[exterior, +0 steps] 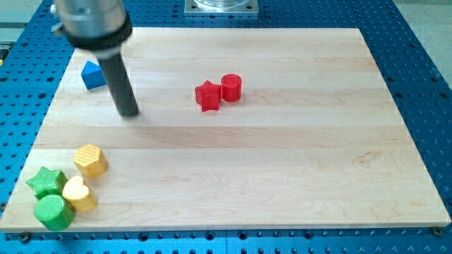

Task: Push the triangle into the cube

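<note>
A blue triangle block [92, 75] lies near the board's upper left, partly hidden behind the rod. No cube-shaped block can be made out in this view. My tip [129, 112] rests on the board just below and to the right of the blue triangle, a short gap apart from it. The rod rises up and left to the grey arm housing [92, 21] at the view's top left.
A red star [207, 96] and a red cylinder [231, 87] touch each other near the board's top centre. At the bottom left cluster a yellow hexagon [91, 160], a green star [46, 182], a yellow heart [78, 194] and a green cylinder [54, 212]. The wooden board [282, 162] sits on a blue perforated table.
</note>
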Controlling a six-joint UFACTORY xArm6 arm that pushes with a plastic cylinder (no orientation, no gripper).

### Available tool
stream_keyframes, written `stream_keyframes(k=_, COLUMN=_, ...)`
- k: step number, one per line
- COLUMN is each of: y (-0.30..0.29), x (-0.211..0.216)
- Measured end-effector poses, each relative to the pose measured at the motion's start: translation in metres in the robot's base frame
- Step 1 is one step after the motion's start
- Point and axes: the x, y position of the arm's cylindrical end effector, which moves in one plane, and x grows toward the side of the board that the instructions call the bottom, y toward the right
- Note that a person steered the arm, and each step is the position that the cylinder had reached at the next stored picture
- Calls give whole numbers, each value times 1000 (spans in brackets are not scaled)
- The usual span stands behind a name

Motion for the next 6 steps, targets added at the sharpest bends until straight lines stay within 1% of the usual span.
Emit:
stream_keyframes(k=1, y=-62, x=-28)
stream_keyframes(k=2, y=-100, x=-9)
stream_keyframes(k=3, y=-77, x=-41)
stream_keyframes(k=4, y=-39, x=-58)
stream_keyframes(k=5, y=-46, x=-104)
stream_keyframes(k=6, y=-55, x=-100)
